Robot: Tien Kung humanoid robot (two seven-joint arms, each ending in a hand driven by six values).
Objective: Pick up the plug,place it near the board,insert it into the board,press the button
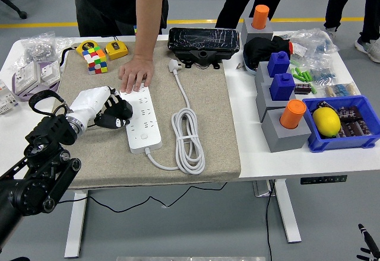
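Left hand (pixel 111 114) low over the grey mat (pixel 219 136), just beside the left long edge of the white power strip (pixel 142 118), black fingers curled inward; probably holding a black plug against the strip, though from this angle hard to make out, mostly hidden in the palm. Right hand mostly out of sight, only its fingertips showing at the bottom-right corner. Strip's own plug lying unplugged at the far end of the mat, well apart from the left hand: up and to the right of it, past the strip, close to the black box (pixel 204 40) at the counter's (pixel 285 160) far edge. White cable (pixel 189 139) trailing from the plug toward the near edge, coiling in a long loop right of the strip, then curving back into the strip's near end. Strip's long axis running roughly near-to-far, tilted slightly left at the far end; plug's cable roughly parallel to it. Far end of the strip pinned flat by a person's hand (pixel 136 73). Reaching that plug likely means crossing over the strip and that person's hand. No brand, label or writing legible anywhere at this size.
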